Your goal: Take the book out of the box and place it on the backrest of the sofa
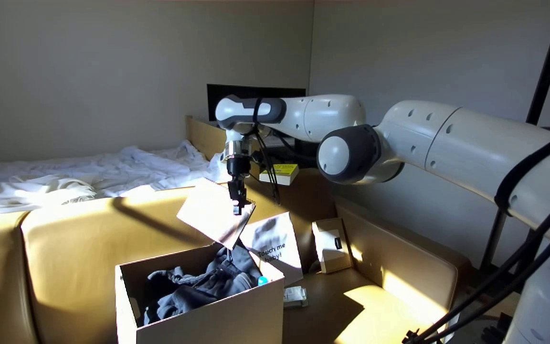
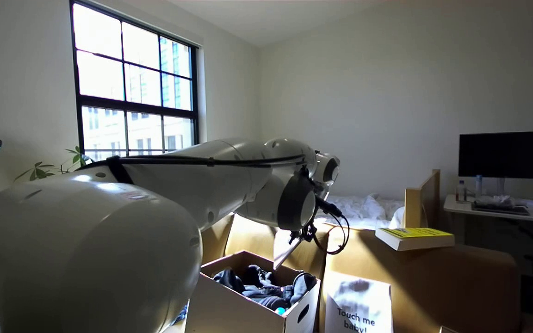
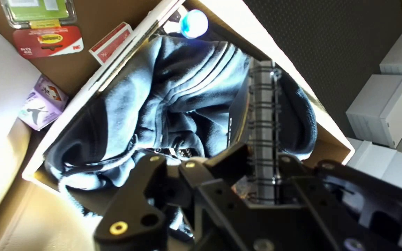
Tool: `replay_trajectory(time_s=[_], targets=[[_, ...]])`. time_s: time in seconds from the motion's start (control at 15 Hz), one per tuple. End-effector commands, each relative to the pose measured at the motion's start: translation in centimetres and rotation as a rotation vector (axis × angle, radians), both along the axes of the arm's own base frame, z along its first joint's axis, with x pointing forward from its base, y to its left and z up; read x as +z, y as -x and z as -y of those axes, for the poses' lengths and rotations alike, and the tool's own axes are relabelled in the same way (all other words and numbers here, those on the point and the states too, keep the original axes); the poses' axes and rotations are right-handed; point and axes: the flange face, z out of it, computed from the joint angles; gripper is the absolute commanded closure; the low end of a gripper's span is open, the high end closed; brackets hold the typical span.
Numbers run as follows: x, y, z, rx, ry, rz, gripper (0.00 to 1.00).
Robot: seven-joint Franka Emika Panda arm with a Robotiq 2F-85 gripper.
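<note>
My gripper (image 1: 237, 208) is shut on a spiral-bound book (image 1: 210, 212), holding it by its wire-bound edge. The book hangs tilted above the cardboard box (image 1: 208, 322), its lower corner near the rim; I cannot tell if that corner is below the rim. In an exterior view the gripper (image 2: 300, 235) and book (image 2: 287, 249) show over the box (image 2: 243, 307). In the wrist view the book's spiral spine (image 3: 265, 122) stands between the fingers (image 3: 262, 162), above dark clothes in the box (image 3: 323, 141). The tan sofa's backrest (image 1: 89, 234) is behind the box.
A thick yellow-topped book (image 1: 280, 174) lies on the backrest, also seen in an exterior view (image 2: 414, 238). A white "Touch me baby!" bag (image 1: 275, 246) leans beside the box. A small carton (image 1: 332, 246) and small packages (image 1: 295, 296) rest on the seat. A white-sheeted bed (image 1: 89, 172) is behind.
</note>
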Motion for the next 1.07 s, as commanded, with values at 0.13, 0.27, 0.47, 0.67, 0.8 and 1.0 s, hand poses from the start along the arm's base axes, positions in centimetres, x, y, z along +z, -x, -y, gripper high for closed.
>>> replay_trajectory(time_s=[0.13,0.27,0.47,0.67,0.8,1.0], targets=[[0.4,-1.4,8.5,-0.129,-0.146,0.011,0.97],[-0.3,-1.6,11.5,-0.183,-0.183,0.001,0.97],[-2.2,-1.3,15.6,-0.266,-0.228,-0.028,0.97],[-4.7,-1.1,19.4,-0.332,-0.292,-0.032,0.97],[-6.3,-1.0,21.4,-0.381,-0.335,-0.020,0.97],[-7.9,-1.2,23.8,-0.441,-0.354,0.023,0.97]])
